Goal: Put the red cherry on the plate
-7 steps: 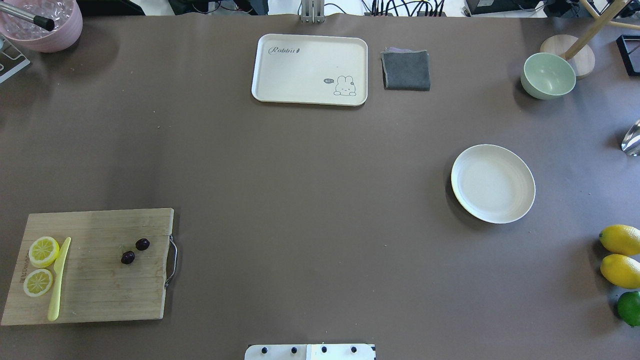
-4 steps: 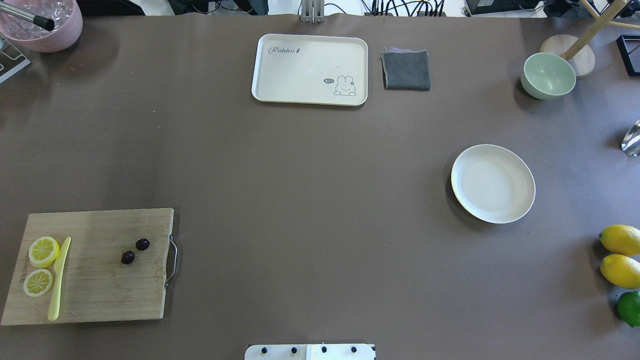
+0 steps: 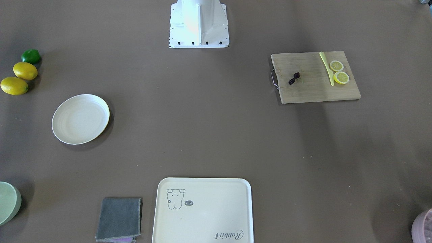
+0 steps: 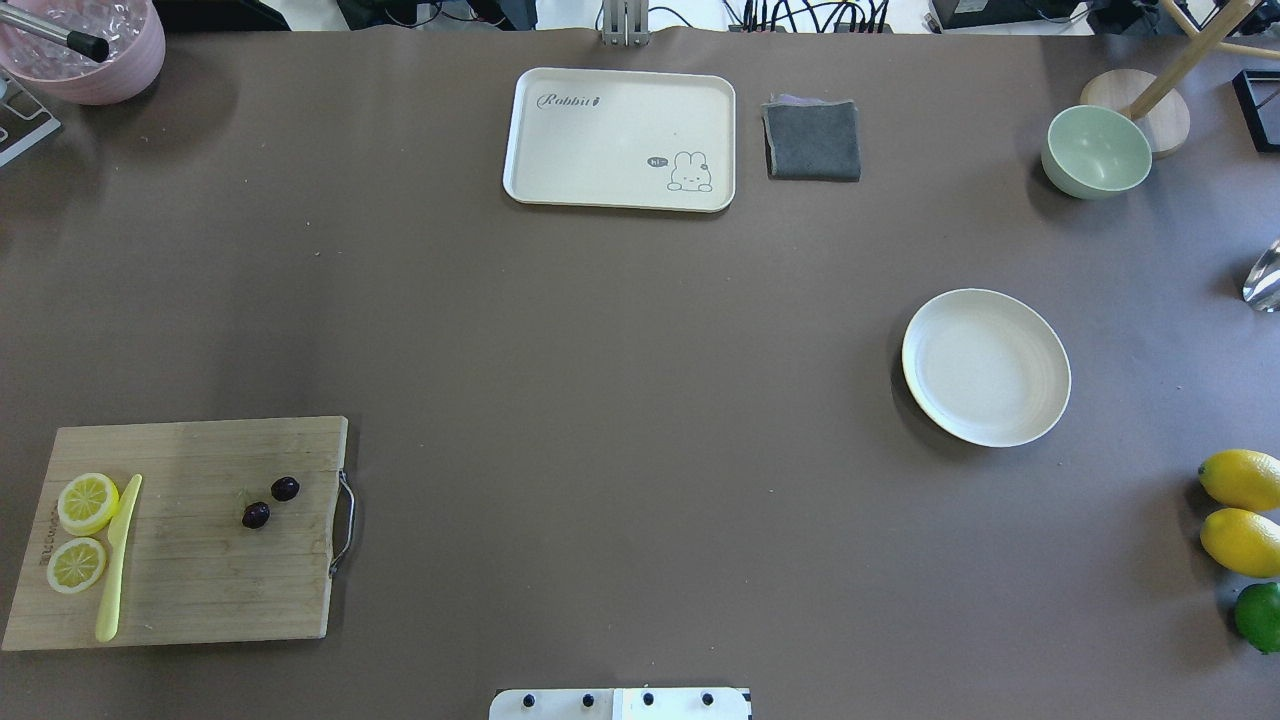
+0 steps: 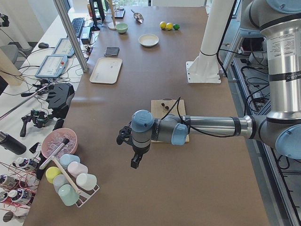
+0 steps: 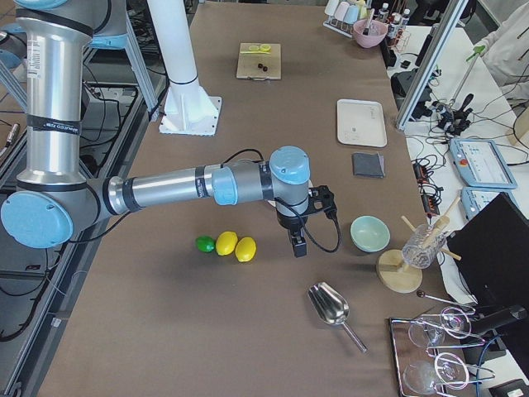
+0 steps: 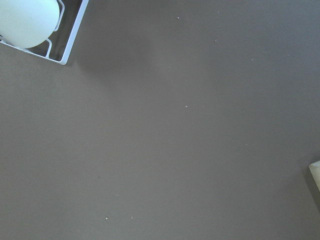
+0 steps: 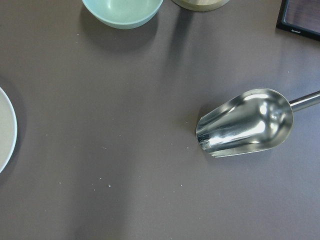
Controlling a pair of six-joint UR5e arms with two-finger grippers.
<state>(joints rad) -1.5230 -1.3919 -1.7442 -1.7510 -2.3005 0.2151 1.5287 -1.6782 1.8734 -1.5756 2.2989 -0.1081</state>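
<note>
The red cherry, two dark maroon fruits on one stem, lies on the right part of a wooden cutting board at the near left; it also shows as the red cherry. The plate, round, cream-white and bare, sits far off at the right, also seen as the plate. My left gripper hangs above bare table beyond the board's left end, and I cannot tell its state. My right gripper hovers between the lemons and the green bowl; its state cannot be told either.
Two lemon slices and a yellow knife share the board. A cream tray, grey cloth and green bowl stand at the back. Lemons, a lime and a metal scoop lie right.
</note>
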